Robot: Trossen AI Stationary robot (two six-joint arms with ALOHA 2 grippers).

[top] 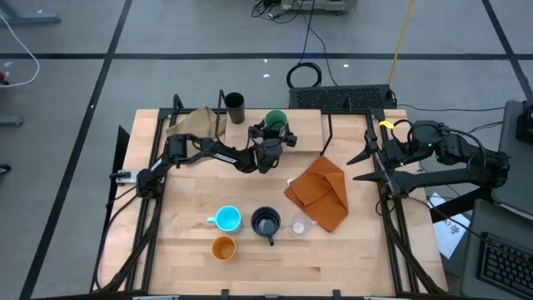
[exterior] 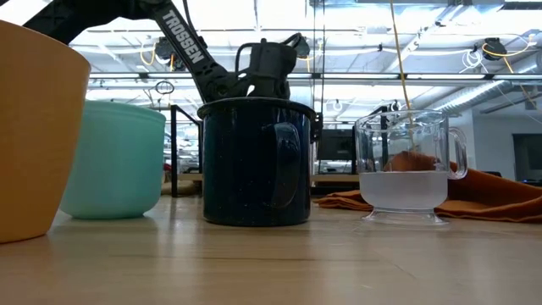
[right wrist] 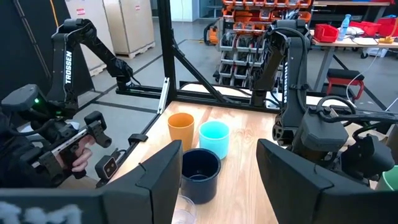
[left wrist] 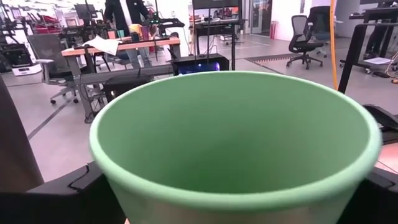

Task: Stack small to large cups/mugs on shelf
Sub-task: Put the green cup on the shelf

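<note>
1. High view: the left gripper (top: 277, 133) reaches over the far middle of the shelf (top: 304, 125) and is open around the green cup (top: 276, 120). The dark brown cup (top: 235, 105) stands upright further left on the shelf, apart from it. Near the table's front edge sit the light blue mug (top: 227, 219), the orange cup (top: 223, 247), the navy mug (top: 266, 222) and the small clear cup (top: 299, 225). An orange cloth (top: 321, 190) lies right of centre. The right gripper (top: 371, 154) waits at the table's right edge.

2. Low view: orange cup (exterior: 34, 135) nearest at left, light blue mug (exterior: 114, 159) behind it, navy mug (exterior: 257, 161) centre, clear cup (exterior: 406, 168) to the right with the cloth (exterior: 487, 193) behind.

3. Left wrist view: the green cup (left wrist: 236, 143) fills the frame between the dark fingers (left wrist: 68, 193), apparently still standing on the shelf, though its base is hidden.

4. Right wrist view: the right gripper's fingers (right wrist: 158, 180) stand partly open, holding nothing; the navy mug (right wrist: 200, 171), light blue mug (right wrist: 214, 138) and orange cup (right wrist: 181, 129) lie beyond.
</note>
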